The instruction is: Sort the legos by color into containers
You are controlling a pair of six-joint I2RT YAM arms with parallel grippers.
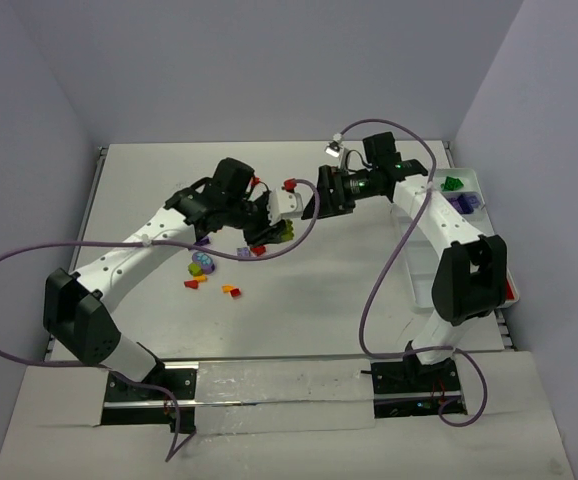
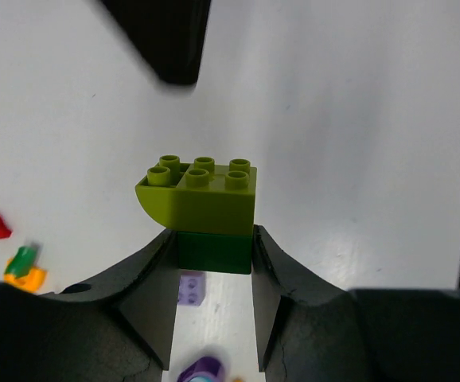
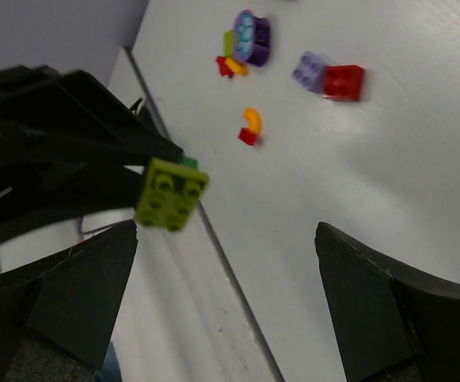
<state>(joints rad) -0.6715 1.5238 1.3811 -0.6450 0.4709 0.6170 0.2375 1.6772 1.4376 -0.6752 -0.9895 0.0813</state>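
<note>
My left gripper [image 2: 212, 243] is shut on a dark green lego [image 2: 212, 251] with a lime lego [image 2: 202, 199] stacked on top, studs up, held above the table. From above, this pair [image 1: 284, 230] hangs at the table's middle in the left gripper [image 1: 274, 228]. My right gripper [image 1: 304, 200] faces it from the right, close by. The right wrist view shows the right gripper [image 3: 227, 239] wide open and empty, with the lime lego [image 3: 171, 193] just off its left finger. The white containers tray [image 1: 481, 180] holds green [image 1: 453, 184] and purple [image 1: 461, 203] legos.
Loose legos lie left of centre: a purple and teal piece [image 1: 204, 262], red and orange ones [image 1: 194, 283], an orange one [image 1: 231, 291], a lilac one [image 1: 244, 253]. A red brick [image 1: 291, 184] sits by the lilac piece. A clear strip [image 1: 279, 385] runs along the near edge.
</note>
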